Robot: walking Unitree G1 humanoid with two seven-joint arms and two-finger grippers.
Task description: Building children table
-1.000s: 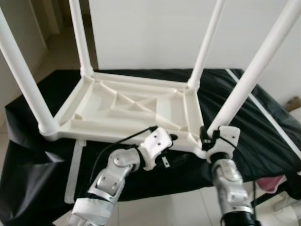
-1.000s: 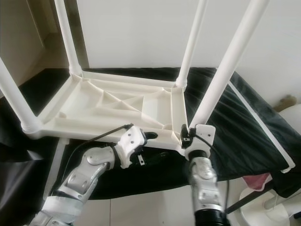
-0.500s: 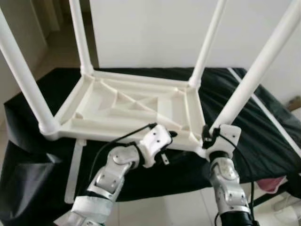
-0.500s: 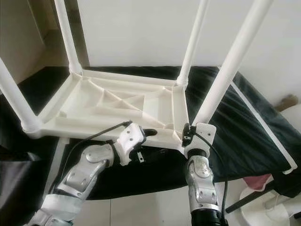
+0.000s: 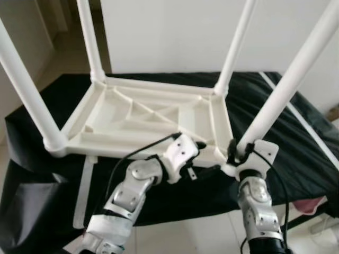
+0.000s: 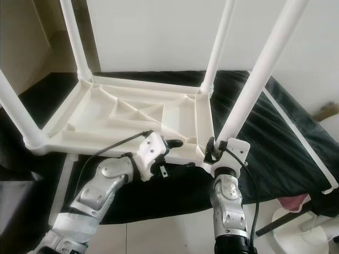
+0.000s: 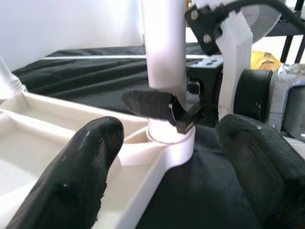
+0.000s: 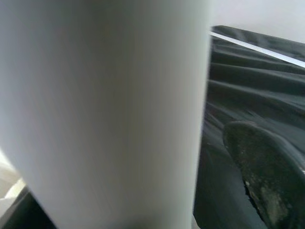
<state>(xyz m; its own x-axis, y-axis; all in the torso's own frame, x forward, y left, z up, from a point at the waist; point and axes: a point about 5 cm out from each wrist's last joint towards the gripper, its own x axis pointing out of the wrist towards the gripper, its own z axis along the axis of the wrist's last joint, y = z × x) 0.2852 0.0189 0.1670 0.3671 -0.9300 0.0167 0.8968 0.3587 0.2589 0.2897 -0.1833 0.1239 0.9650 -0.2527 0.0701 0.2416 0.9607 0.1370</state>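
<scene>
A white plastic children's table [image 5: 143, 114] lies upside down on a black cloth [image 5: 37, 159], its four legs pointing up. My right gripper [image 5: 238, 151] is open around the front right leg [image 5: 286, 90] just above its socket; in the left wrist view its black fingers [image 7: 152, 102] stand around that leg [image 7: 164, 47]. My left gripper [image 5: 198, 157] is at the table's front rim, just left of that corner. It is open, and its fingers [image 7: 71, 181] stand wide on either side of the rim [image 7: 143, 176].
A loose white slat [image 5: 85, 185] lies on the cloth at the front left, and a thin white strip [image 5: 312, 132] runs along the right. A white wall stands behind. Pale floor and a pink item [image 5: 312, 203] lie below the front edge.
My left gripper has edged forward and right to the front rim, closer to the front right corner. My right gripper stays around the leg.
</scene>
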